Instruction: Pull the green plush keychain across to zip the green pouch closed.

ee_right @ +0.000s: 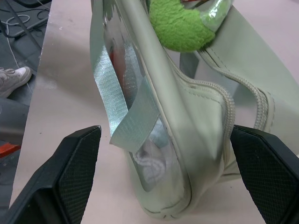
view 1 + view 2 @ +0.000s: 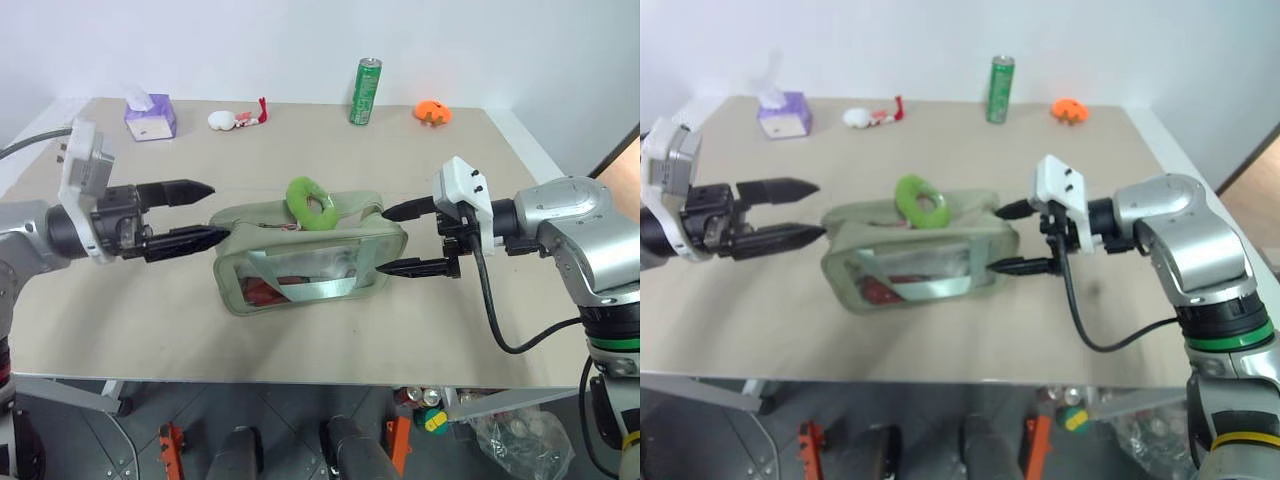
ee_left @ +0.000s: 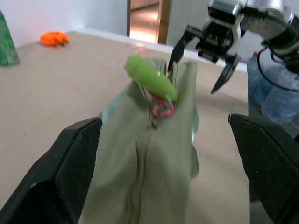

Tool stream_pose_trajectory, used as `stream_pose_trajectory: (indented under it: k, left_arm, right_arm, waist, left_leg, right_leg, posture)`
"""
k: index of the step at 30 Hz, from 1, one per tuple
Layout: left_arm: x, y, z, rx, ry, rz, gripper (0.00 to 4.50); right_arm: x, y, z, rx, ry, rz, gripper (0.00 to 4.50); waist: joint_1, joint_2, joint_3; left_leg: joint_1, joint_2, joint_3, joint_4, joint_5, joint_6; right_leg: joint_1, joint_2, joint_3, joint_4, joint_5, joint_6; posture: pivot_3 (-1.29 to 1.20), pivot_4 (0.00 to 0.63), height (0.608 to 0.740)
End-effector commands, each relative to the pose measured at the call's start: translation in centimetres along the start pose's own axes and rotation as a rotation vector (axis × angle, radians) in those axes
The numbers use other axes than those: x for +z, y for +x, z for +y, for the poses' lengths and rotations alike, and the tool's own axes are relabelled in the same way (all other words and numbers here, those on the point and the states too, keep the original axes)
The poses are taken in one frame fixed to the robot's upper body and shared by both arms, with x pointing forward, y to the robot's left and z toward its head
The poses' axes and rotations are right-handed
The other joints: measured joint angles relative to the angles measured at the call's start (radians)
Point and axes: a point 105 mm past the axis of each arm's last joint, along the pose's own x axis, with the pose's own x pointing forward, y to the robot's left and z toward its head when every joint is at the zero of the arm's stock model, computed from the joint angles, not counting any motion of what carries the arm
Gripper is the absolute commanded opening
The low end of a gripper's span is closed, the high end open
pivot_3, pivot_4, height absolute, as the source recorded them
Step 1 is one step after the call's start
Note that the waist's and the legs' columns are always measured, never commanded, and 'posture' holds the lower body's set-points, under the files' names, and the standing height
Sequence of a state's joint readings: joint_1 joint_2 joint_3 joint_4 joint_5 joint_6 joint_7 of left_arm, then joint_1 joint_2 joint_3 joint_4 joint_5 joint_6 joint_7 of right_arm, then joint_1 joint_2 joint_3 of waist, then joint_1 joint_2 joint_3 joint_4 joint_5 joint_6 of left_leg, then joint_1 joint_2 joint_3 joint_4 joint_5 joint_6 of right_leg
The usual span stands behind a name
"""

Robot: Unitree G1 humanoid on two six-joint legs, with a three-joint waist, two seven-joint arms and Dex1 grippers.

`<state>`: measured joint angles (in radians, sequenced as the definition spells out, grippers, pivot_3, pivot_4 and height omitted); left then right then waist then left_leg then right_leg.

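While both claws gape | left claw (image 2: 190,214), right claw (image 2: 400,240) flank green pouch (image 2: 305,262) ends | green plush keychain (image 2: 312,203) mid-zipper

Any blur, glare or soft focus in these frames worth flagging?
Left wrist view: green plush keychain and near green pouch fabric soft; bright doorway behind. Right wrist view: near black fingers soft, sheen on the pouch's clear panel. Head views: even light, no harsh shadows.

Left gripper (image 2: 205,214) spread wide, pointing inward, right gripper (image 2: 385,240) likewise agape, facing it
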<state>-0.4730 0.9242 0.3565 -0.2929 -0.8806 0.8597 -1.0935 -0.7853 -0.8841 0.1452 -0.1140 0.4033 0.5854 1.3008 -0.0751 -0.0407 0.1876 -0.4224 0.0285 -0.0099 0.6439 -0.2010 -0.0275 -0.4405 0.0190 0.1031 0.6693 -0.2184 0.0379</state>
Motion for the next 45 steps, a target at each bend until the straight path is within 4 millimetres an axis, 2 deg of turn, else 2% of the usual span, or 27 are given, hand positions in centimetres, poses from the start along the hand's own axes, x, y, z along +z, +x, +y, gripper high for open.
stream_pose_trajectory:
  k: [1, 8, 18, 22, 31, 32, 40, 43, 45]
  left_arm:
    - [0.1, -0.8, -0.6, 0.022, 0.054, 0.041, 4.49]
    - [-3.3, -1.2, -0.8, 0.042, 0.017, 0.155, 4.49]
    - [-4.5, 0.0, -0.8, 0.021, -0.017, 0.135, 4.49]
    - [-4.6, 0.7, -0.8, 0.011, -0.027, 0.111, 3.31]
    - [-4.9, 1.4, -0.7, 0.002, -0.035, 0.094, 0.16]
    - [-4.9, 1.4, -0.7, 0.002, -0.036, 0.094, 0.03]
    - [-5.3, 1.4, -0.6, 0.016, -0.017, 0.108, 0.03]
    - [-5.5, 1.4, -0.5, 0.024, -0.010, 0.112, 0.03]
    - [-5.5, 1.4, -0.5, 0.022, -0.009, 0.113, 0.03]
  right_arm:
    - [1.2, -0.5, -0.3, -0.016, -0.049, -0.015, 4.50]
    - [1.3, -0.5, -0.3, -0.013, -0.052, -0.019, 4.50]
    - [1.4, -0.5, -0.1, -0.016, -0.049, -0.019, 4.50]
    - [1.4, -0.6, 0.0, -0.019, -0.048, -0.019, 4.50]
    - [1.4, -0.7, 0.0, -0.021, -0.048, -0.016, 4.50]
    - [1.4, -0.7, 0.0, -0.021, -0.048, -0.015, 4.50]
    - [1.6, -1.1, -0.2, -0.029, -0.045, -0.019, 4.50]
    - [3.4, -3.1, -1.5, -0.094, -0.036, -0.110, 4.50]
    - [3.9, -3.7, -1.7, -0.106, -0.035, -0.141, 4.50]
  waist:
    - [0.000, 0.000, 0.000]
    - [0.000, 0.000, 0.000]
    - [0.000, 0.000, 0.000]
    - [0.001, 0.000, 0.000]
    - [0.000, 0.000, 0.000]
    - [0.000, 0.000, 0.000]
    - [0.000, 0.000, 0.000]
    - [0.001, 0.000, 0.000]
    - [0.001, 0.000, 0.000]
  left_leg:
    - [0.000, 0.000, 0.000, 0.000, 0.000, 0.000]
    - [0.000, 0.000, 0.001, 0.000, 0.000, 0.000]
    - [0.000, 0.000, 0.001, 0.000, 0.000, 0.000]
    - [0.000, 0.000, 0.001, 0.000, 0.000, 0.000]
    - [0.000, 0.000, 0.001, 0.000, 0.000, 0.000]
    - [0.000, 0.000, 0.001, 0.000, 0.000, 0.000]
    - [0.000, 0.000, 0.001, 0.000, 0.000, 0.000]
    - [0.000, 0.000, 0.001, 0.000, 0.000, 0.000]
    - [0.000, -0.001, 0.001, 0.000, 0.000, 0.000]
  right_leg:
    - [0.000, 0.000, 0.000, 0.000, 0.000, 0.000]
    - [0.000, 0.000, 0.000, 0.000, 0.000, 0.000]
    - [0.000, 0.000, 0.000, 0.000, 0.000, 0.000]
    - [0.000, 0.000, 0.000, 0.000, 0.000, 0.000]
    - [0.000, 0.000, 0.000, 0.000, 0.000, 0.000]
    - [0.000, 0.000, 0.000, 0.000, 0.000, 0.000]
    - [0.000, 0.000, 0.000, 0.000, 0.000, 0.000]
    - [0.000, 0.000, 0.000, 0.000, 0.000, 0.000]
    - [0.000, -0.001, 0.000, 0.000, 0.000, 0.000]
  posture:
    - [0.00, 0.150, 0.740]
    - [0.00, 0.150, 0.740]
    - [0.00, 0.150, 0.740]
    - [0.00, 0.150, 0.740]
    - [0.00, 0.150, 0.740]
    - [0.00, 0.150, 0.740]
    - [0.00, 0.150, 0.740]
    - [0.00, 0.150, 0.740]
    - [0.00, 0.150, 0.740]
